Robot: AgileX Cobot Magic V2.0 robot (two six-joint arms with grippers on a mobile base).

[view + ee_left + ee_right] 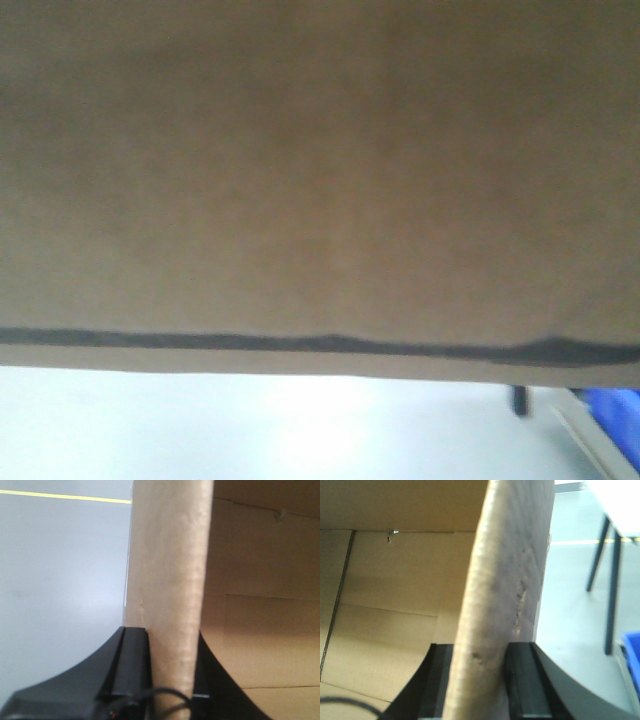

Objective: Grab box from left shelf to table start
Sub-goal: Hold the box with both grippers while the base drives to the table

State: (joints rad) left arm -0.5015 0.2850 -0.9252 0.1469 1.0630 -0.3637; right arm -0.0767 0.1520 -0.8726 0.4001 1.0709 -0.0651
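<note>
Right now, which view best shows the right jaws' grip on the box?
Right wrist: the right gripper pinches the box wall. Left wrist shows only the left gripper pinching; front view, just outer cardboard.

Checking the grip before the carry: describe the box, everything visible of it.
The box is plain brown corrugated cardboard. It fills the front view, and a thin dark stripe runs along near its lower edge. It is open: both wrist views show its creased inner faces. The left hand clamps one side wall edge-on, and the right hand clamps another wall, which is scuffed and dented.
</note>
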